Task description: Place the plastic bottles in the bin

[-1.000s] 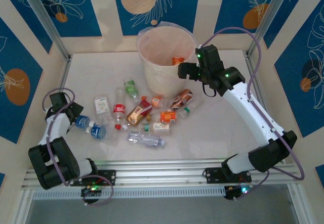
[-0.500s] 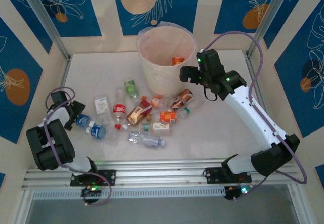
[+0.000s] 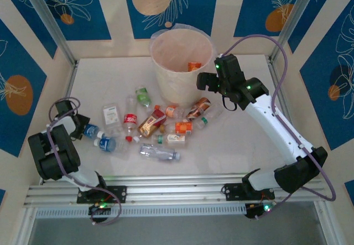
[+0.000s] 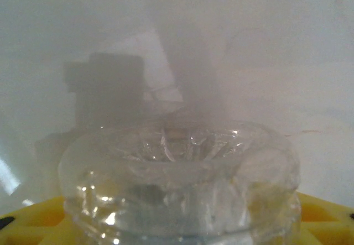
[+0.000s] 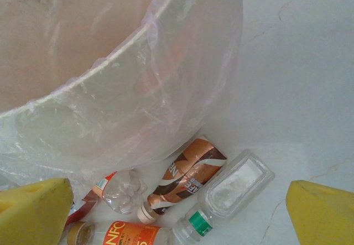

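You are working a likely light, thin-walled, slippery blue-labelled bottle [image 3: 91,130], lying at the left of the table [image 3: 249,140], well apart from the bin [image 3: 171,84]. Its clear base is facing your left tool [image 3: 83,128], long axis running along the tool, so grip the body gently. Whether that tool is clamping, you cannot tell; your right tool [image 3: 202,81] is hanging released beside the bin

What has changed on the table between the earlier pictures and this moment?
The left arm's elbow swung away from the near edge and the left gripper closed in on the small clear plastic bottle with a blue label; a firm grip cannot be confirmed. The right gripper, open, drew back slightly from the tall cream-white bin. The other bottles and the bin stayed put.
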### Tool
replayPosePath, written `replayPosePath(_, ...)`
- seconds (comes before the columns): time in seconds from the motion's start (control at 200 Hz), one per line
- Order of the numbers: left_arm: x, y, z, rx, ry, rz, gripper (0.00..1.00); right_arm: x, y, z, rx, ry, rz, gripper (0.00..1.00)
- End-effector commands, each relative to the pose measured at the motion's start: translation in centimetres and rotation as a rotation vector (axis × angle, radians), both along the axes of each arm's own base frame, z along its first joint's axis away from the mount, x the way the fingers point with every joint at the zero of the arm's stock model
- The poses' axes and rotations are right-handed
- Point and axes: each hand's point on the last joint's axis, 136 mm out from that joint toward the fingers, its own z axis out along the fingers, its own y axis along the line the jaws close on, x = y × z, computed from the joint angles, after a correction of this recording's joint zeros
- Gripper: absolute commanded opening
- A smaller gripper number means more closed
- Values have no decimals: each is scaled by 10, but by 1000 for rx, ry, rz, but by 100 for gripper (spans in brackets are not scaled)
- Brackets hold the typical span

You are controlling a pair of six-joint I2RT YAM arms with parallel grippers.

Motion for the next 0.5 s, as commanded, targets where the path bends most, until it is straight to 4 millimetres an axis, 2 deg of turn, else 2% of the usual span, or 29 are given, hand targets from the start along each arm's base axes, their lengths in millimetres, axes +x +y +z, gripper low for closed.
replayPosePath(0.0,18,-2,4,-35,-57,-12,52,-6,-7,7,4,-25,-29,99)
replayPosePath(0.09,25,-1,16,-31,-95,-16,48,-6,-8,6,2,-27,-36,99)
replayPosePath(0.215,36,3,41,-13,-149,-20,47,-5,-7,6,9,-31,-35,99)
replayPosePath(0.495,47,4,123,67,-288,-59,46,-8,-8,6,12,-36,-32,99)
